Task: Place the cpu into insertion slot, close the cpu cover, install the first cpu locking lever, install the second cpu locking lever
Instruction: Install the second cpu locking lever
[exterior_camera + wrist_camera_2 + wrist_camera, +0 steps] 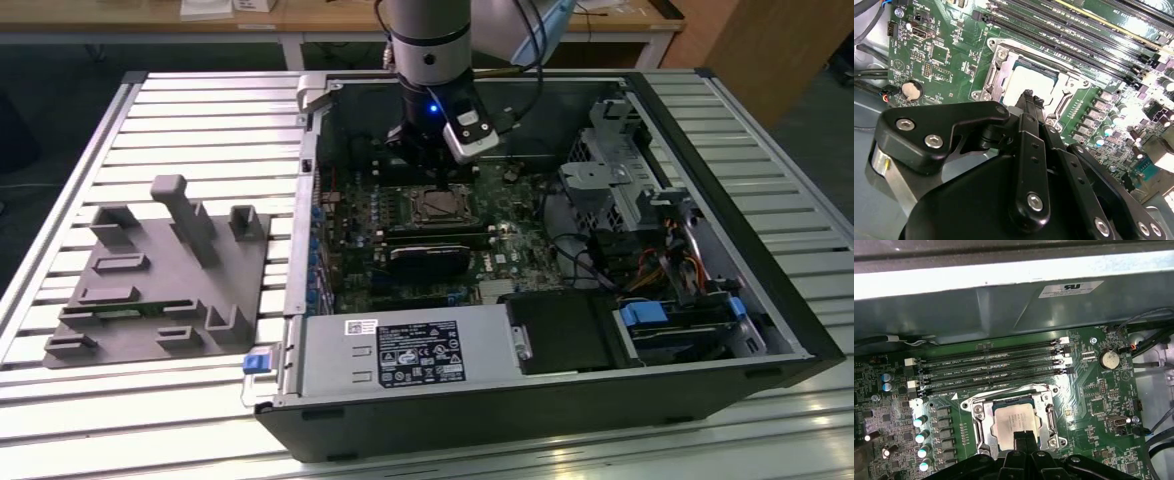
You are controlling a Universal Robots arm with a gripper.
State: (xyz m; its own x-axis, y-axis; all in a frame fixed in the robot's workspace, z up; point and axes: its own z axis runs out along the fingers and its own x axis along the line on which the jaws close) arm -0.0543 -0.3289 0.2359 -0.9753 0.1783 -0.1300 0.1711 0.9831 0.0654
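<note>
The cpu (1013, 419) shows its pale metal top inside the insertion slot (438, 207) on the green motherboard. The silvery cpu cover (980, 426) lies flat around it as a frame. In the second wrist view the cpu (1026, 80) and the cpu cover (998, 67) appear the same way. My gripper (1022, 437) is shut with nothing between its black fingers, and its tips hang just over one edge of the chip. The gripper (1030, 98) sits close above the socket, and in the exterior view the gripper (430, 175) stands inside the open computer case.
Long black memory slots (989, 371) run beside the socket, toward the case wall (1004, 305). A coin battery (1110, 359) and cables lie near one board edge. A black card (427, 262), drive bays (627, 190) and the power supply (387, 352) surround the board. A grey fixture (160, 270) rests on the table.
</note>
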